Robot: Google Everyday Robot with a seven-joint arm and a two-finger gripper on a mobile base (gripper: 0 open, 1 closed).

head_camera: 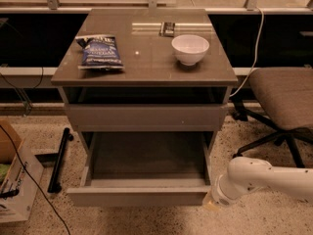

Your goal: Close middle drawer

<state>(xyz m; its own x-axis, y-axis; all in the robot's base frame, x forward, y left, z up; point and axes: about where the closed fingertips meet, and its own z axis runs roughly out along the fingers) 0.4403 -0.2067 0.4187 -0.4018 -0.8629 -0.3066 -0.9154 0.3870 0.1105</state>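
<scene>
Your gripper (pixel 212 202) sits low at the right front corner of the middle drawer (pixel 139 197), which is pulled well out. Grip state: cannot tell. White bowl (pixel 190 48) and chip bag (pixel 101 51) on the cabinet top (pixel 146 68).

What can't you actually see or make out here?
All in the camera view:
- The gripper, at the front right corner of the open middle drawer: mostly hidden behind the arm's white wrist.
- Anything below the middle drawer: covered by the drawer itself.
- The arm's far end and the chair: cut off by the right edge.
- The small dark object behind the white bowl: too small to identify.
</scene>
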